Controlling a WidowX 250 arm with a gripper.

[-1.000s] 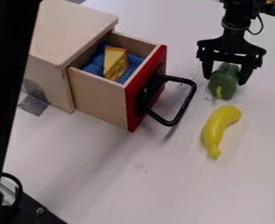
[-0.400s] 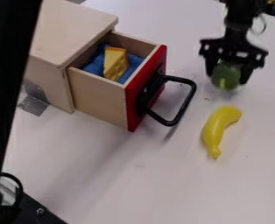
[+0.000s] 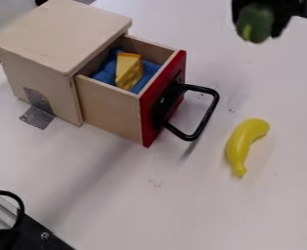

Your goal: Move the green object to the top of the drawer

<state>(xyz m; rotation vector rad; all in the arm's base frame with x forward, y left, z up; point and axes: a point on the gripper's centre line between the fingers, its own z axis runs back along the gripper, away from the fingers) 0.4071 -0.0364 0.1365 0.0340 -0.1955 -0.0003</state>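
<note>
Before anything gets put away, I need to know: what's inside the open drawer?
A yellow cheese wedge on blue cloth. Whatever lies beneath the cloth is covered.

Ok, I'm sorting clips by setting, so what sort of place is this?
Probably a robot test table: a gripper holds a green object in the air, a small drawer box looks taped down, and a toy-like banana lies on the tabletop.

White table (image 3: 182, 210) carries wooden drawer unit (image 3: 71, 34), yellow banana (image 3: 236, 146), grey tape (image 3: 36, 117)
</note>
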